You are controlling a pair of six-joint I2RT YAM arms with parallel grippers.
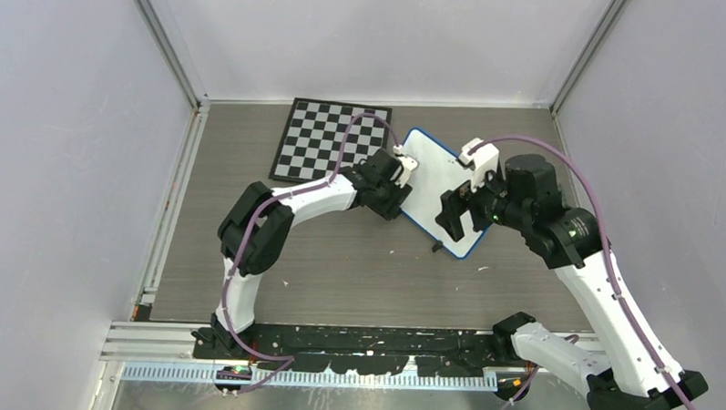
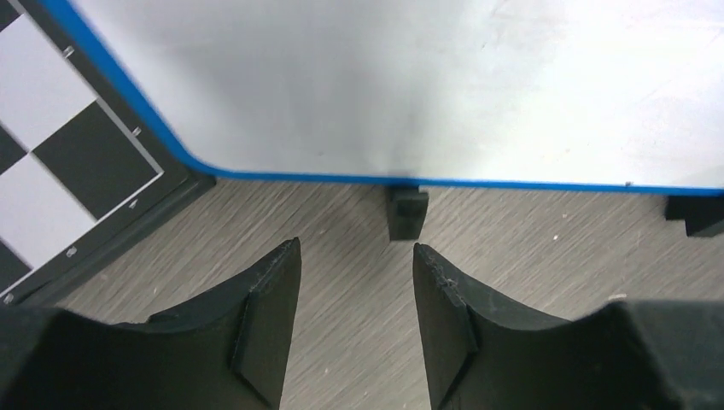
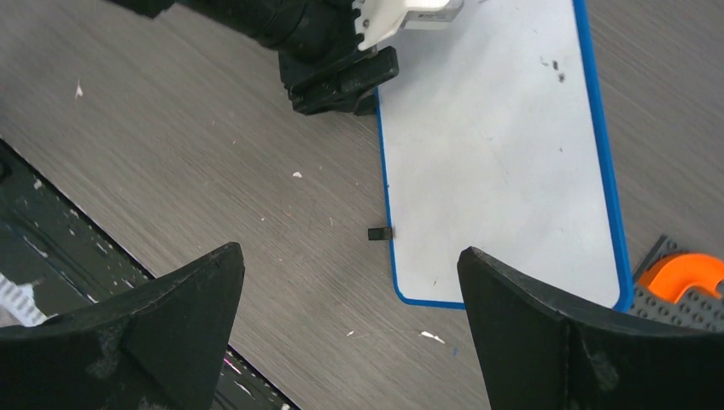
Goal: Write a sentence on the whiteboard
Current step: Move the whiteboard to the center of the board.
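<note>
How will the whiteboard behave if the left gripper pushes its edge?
Probably stiff: the whiteboard shows a straight blue rim. Lying flat and low, it should slide rather than tip. Its small black feet may drag a little on the table.

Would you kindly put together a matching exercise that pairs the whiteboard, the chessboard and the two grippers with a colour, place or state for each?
Things:
1. whiteboard
2. chessboard
3. left gripper
4. right gripper

Descriptions:
A. open, low at the whiteboard's edge, facing a small black foot
B. black-and-white checks, at the far side of the table
C. open wide, raised above the table, looking down on the board
D. blue rim, white face with no writing

Pairs: 1-D, 2-B, 3-A, 4-C.
</note>
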